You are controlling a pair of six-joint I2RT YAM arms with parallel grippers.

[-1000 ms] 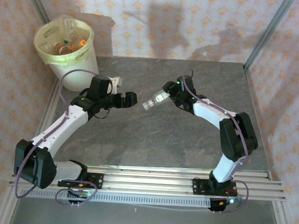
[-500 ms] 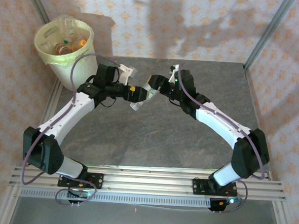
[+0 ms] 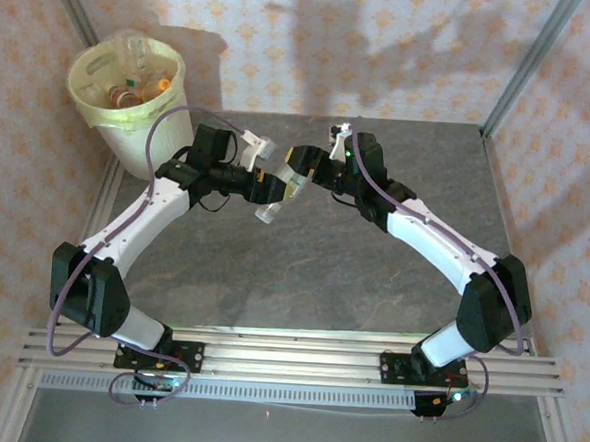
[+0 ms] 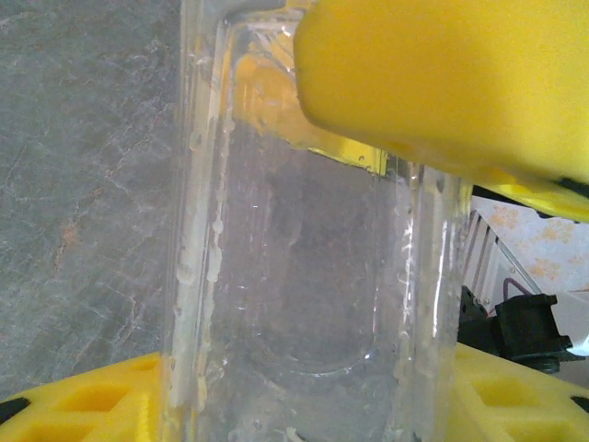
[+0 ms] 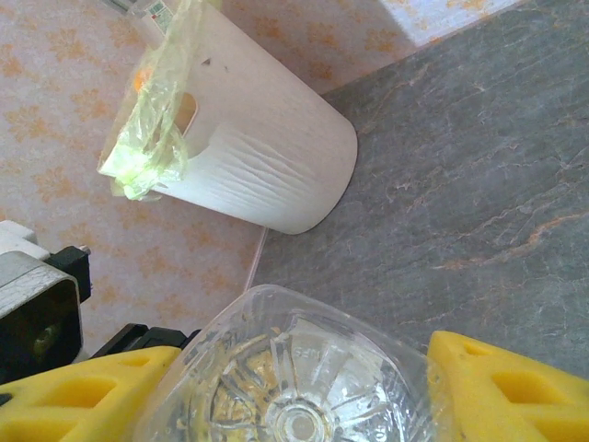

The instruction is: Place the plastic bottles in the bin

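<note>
A clear plastic bottle hangs above the middle of the table between my two grippers, cap end pointing down toward me. My right gripper is shut on its base end; the ribbed bottle base sits between the yellow fingers. My left gripper is shut on the bottle body, yellow pads pressed on both sides, with a right-gripper finger just above. The cream-white bin stands at the far left corner, holding several bottles.
The bin's white wall and pale yellow bag lie to the left of the held bottle. Patterned walls enclose the table at the back and on both sides. A metal rail runs along the near edge.
The right arm carried the bottle left toward the middle. The left arm swung right to meet it, and its wide-open jaws closed around the bottle body.
</note>
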